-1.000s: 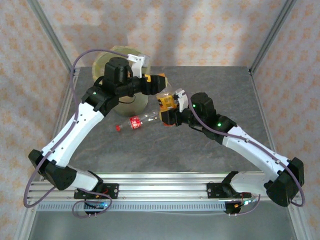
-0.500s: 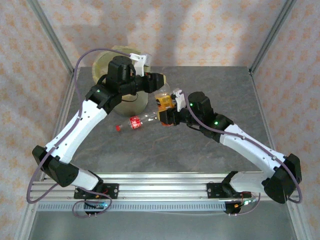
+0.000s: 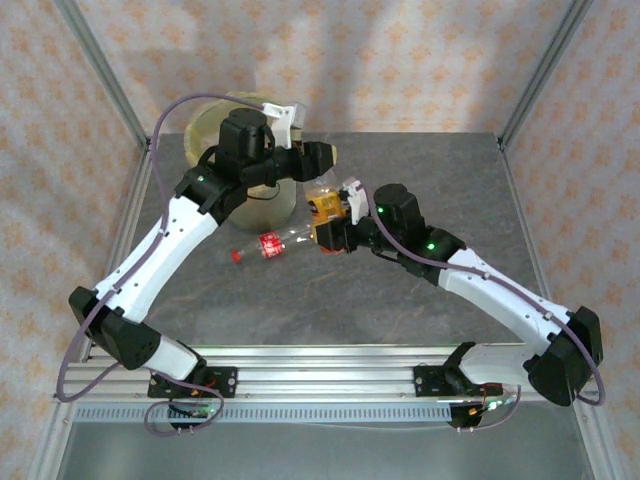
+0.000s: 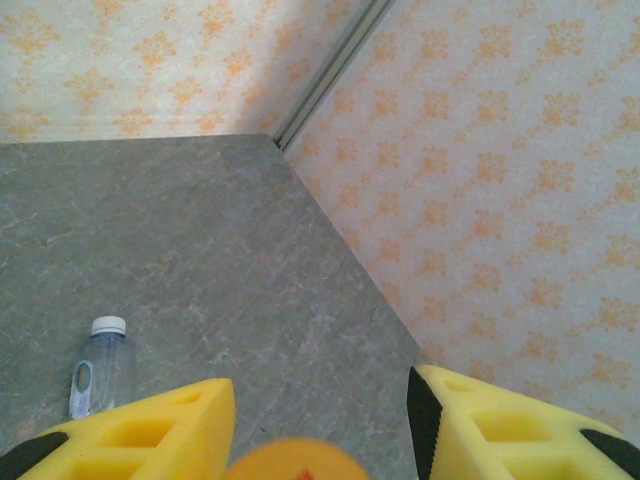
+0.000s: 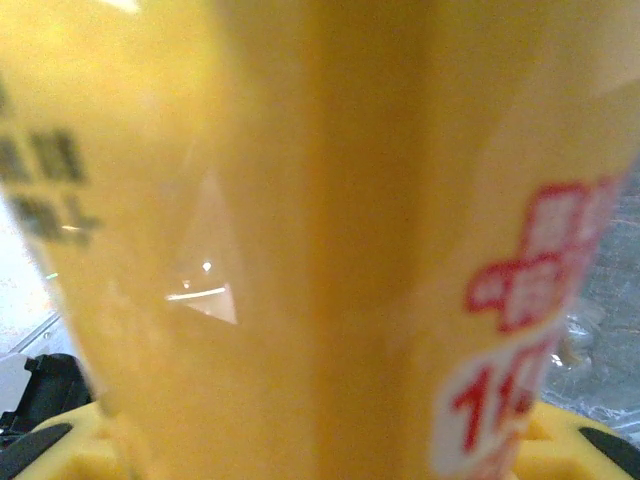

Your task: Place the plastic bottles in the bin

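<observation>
So right now the right end effector (image 3: 333,226) is clamped onto a clear bottle with an orange label, holding it up off the tabletop (image 3: 440,170) around the middle, just to the right of the bin (image 3: 206,122). In the right wrist view that bottle is super close and blurry, mostly orange with a bit of red lettering on a white patch, and the yellow fingers (image 5: 45,440) poke in at the bottom corners on either side of it. The left end effector (image 3: 318,158) sits just above and behind the orange-label bottle, right next to the bin's rim. Its wrist view has the two yellow pads (image 4: 150,440) spread wide apart, so it's released, not squeezing anything, with a blurry round orange cap (image 4: 290,462) low in the gap between them and touching neither one. The bin is at the back left of the tabletop, half hidden behind the left arm, so I can't tell what's inside. A red-label bottle (image 3: 270,245) lies on its side on the tabletop in front of the bin, red cap pointing left, its other end close by the right end effector. The left wrist view also catches a clear white-cap bottle (image 4: 100,365) on the tabletop, well apart from the patterned wall (image 4: 500,200).
</observation>
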Robot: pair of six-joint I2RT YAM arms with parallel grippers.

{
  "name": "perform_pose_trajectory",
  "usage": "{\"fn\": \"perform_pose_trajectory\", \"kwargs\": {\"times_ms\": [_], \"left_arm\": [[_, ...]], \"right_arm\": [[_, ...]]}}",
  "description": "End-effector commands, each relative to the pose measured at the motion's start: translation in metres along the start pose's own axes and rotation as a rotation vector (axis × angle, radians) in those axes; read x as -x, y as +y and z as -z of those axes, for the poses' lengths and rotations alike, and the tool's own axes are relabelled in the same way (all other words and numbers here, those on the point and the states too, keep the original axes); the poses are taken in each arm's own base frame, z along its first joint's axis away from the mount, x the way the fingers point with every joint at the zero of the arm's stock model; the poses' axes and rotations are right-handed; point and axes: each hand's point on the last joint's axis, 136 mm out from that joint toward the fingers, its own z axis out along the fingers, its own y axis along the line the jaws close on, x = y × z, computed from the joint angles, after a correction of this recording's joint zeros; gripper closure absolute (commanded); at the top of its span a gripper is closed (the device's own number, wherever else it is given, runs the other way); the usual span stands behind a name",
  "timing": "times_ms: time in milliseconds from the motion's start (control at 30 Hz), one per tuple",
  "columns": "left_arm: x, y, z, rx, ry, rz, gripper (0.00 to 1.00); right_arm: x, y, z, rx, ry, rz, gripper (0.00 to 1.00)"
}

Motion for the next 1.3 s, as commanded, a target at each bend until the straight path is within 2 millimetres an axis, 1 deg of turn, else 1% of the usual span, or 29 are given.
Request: {"fn": "perform_pose_trajectory", "kwargs": {"times_ms": [0, 67, 167, 233, 300, 400, 433, 500, 533, 567, 600, 733, 833, 967, 1067, 1167, 1267], "left_arm": [[0.013, -0.011, -0.001, -0.024, -0.037, -0.006, 0.56], [0.013, -0.012, -0.002, -0.029, -0.033, -0.002, 0.66], [0.014, -0.012, -0.002, -0.028, -0.035, -0.002, 0.78], [0.016, -0.012, 0.000, -0.022, -0.040, -0.008, 0.83], [0.019, -0.011, 0.003, -0.005, -0.049, -0.022, 0.88], [0.027, -0.009, 0.013, 0.045, -0.071, -0.057, 0.94], [0.031, -0.007, 0.017, 0.070, -0.081, -0.073, 0.95], [0.040, -0.003, 0.026, 0.132, -0.105, -0.103, 1.00], [0.045, -0.001, 0.032, 0.158, -0.118, -0.124, 1.00], [0.052, 0.000, 0.037, 0.186, -0.134, -0.145, 1.00], [0.059, 0.002, 0.042, 0.214, -0.152, -0.157, 1.00], [0.092, 0.008, 0.069, 0.307, -0.227, -0.218, 1.00], [0.119, 0.016, 0.091, 0.371, -0.301, -0.245, 1.00], [0.152, 0.039, 0.119, 0.529, -0.398, -0.276, 1.00], [0.172, 0.058, 0.138, 0.646, -0.457, -0.300, 1.00], [0.185, 0.076, 0.147, 0.740, -0.474, -0.335, 1.00], [0.192, 0.096, 0.151, 0.840, -0.462, -0.378, 1.00]], "right_arm": [[0.020, 0.014, 0.006, 0.034, -0.042, 0.052, 0.59], [0.020, 0.012, 0.006, 0.024, -0.041, 0.053, 0.59], [0.018, 0.010, 0.006, 0.011, -0.036, 0.052, 0.59], [0.017, 0.007, 0.005, -0.004, -0.032, 0.052, 0.52], [0.016, 0.000, 0.006, -0.045, -0.030, 0.046, 0.42], [0.015, -0.015, 0.011, -0.136, -0.030, 0.039, 0.19], [0.015, -0.018, 0.013, -0.157, -0.031, 0.037, 0.00], [0.014, -0.021, 0.018, -0.185, -0.030, 0.038, 0.01], [0.012, -0.024, 0.018, -0.199, -0.024, 0.038, 0.01], [0.016, -0.023, 0.026, -0.209, -0.042, 0.044, 0.01], [0.017, -0.023, 0.030, -0.221, -0.050, 0.043, 0.01], [0.021, -0.027, 0.044, -0.267, -0.085, 0.043, 0.01], [0.021, -0.030, 0.051, -0.289, -0.106, 0.032, 0.01], [0.020, -0.035, 0.054, -0.315, -0.123, 0.015, 0.01], [0.019, -0.038, 0.054, -0.336, -0.124, 0.013, 0.01], [0.022, -0.041, 0.057, -0.362, -0.126, 0.010, 0.01], [0.023, -0.043, 0.060, -0.377, -0.130, 0.003, 0.01]]}}
